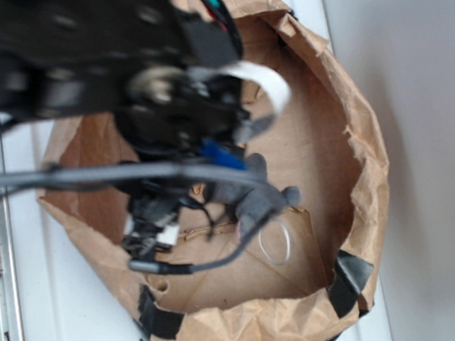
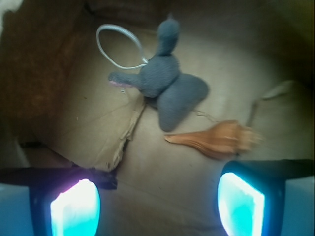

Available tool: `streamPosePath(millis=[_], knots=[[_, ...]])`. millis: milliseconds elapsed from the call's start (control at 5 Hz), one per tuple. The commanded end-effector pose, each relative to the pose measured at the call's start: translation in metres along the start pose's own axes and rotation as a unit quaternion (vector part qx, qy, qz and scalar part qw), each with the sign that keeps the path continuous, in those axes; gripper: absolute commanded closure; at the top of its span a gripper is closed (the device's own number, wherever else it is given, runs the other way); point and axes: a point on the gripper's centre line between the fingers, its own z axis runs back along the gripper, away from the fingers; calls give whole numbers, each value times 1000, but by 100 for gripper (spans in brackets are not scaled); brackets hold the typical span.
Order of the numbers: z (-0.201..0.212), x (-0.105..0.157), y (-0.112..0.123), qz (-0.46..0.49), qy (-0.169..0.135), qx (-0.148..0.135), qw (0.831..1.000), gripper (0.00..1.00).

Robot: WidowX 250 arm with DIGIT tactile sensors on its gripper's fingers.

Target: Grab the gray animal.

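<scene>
- My gripper (image 2: 157, 201) has its 2 fingers (image 2: 75, 209) spread wide apart, with nothing between them.
- I see the gray animal (image 2: 165, 83) lying on the brown paper floor of the bag (image 1: 369, 164), ahead of the fingers and clear of them.
- Its white string loop (image 2: 115, 46) lies flat beside it.
- An orange-brown seashell (image 2: 219, 138) lies just beside the animal, nearer my gripper.
- From the exterior view, my arm (image 1: 102, 61) hangs over the bag and covers part of the animal.
</scene>
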Motion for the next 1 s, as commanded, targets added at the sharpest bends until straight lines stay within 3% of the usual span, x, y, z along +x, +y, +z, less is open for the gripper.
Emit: streamPosePath(millis=[0, 200, 400, 800], knots=[[-9, 32, -27, -2, -53, -32, 998, 0], [-9, 35, -25, 5, -96, -15, 995, 0], [-11, 37, -22, 15, -122, 18, 992, 0], [-11, 37, -22, 15, -122, 18, 992, 0]])
